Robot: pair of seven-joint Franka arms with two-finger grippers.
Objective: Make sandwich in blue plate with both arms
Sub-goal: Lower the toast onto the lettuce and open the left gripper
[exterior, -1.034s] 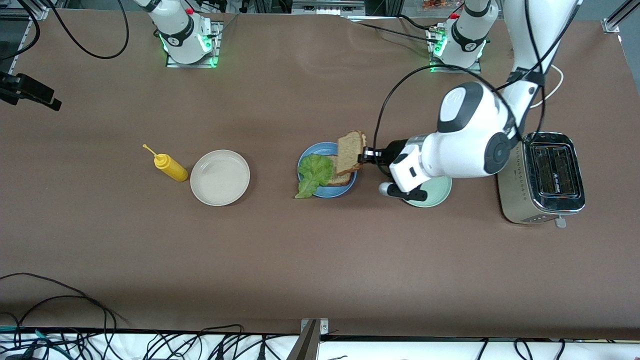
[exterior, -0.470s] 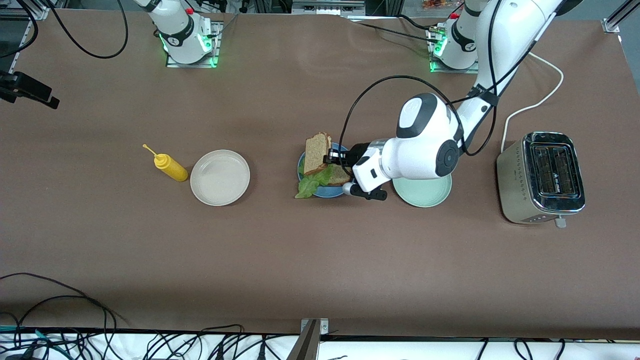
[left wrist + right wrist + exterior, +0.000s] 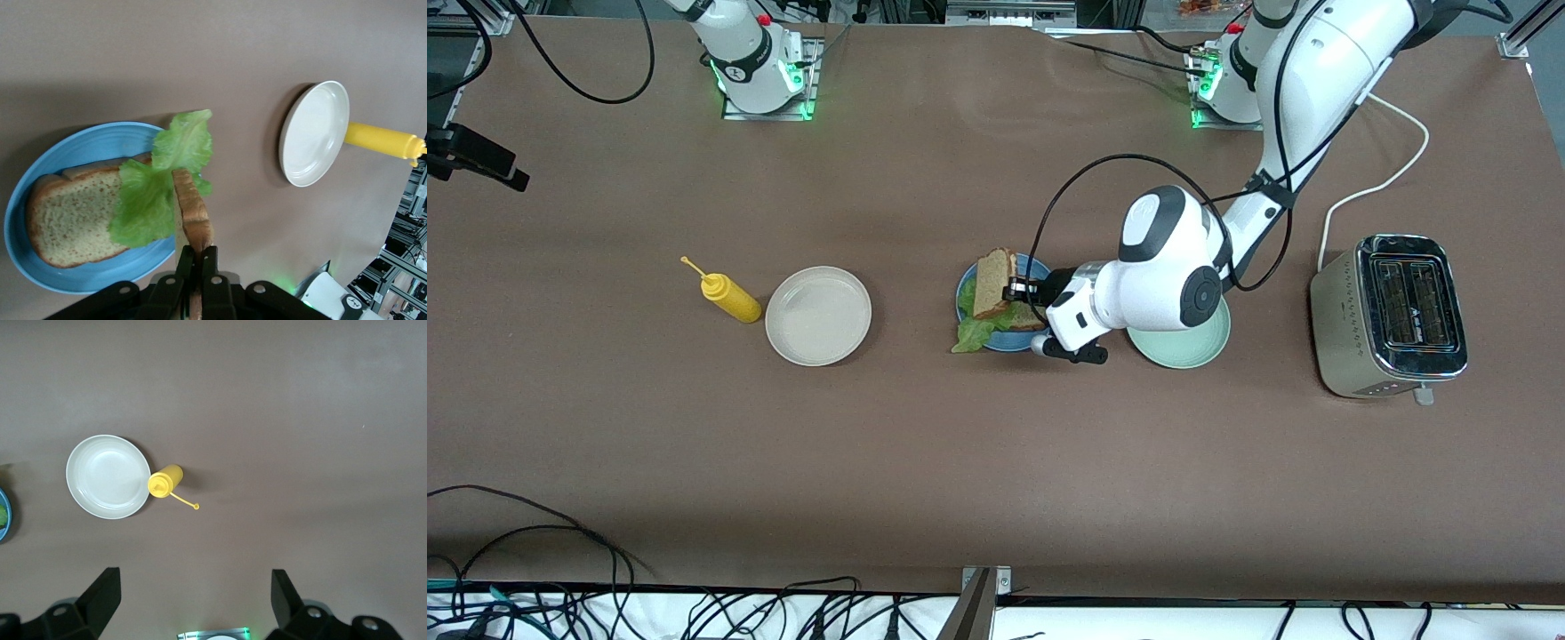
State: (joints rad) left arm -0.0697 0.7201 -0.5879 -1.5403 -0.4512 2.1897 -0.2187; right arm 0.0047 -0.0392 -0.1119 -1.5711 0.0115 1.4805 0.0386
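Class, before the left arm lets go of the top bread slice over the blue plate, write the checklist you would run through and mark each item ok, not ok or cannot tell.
1. Left pincer shut on the top slice: ok.
2. Bottom slice lies in the blue plate: ok.
3. Lettuce lies on the bottom slice: ok, though one end hangs over the plate's rim.
4. Top slice lies flat: not ok, it stands on edge.
5. Top slice touches the lettuce: cannot tell.
6. Right pincer open and away from the plate, over bare table near the beige plate and yellow bottle: ok; that arm waits.
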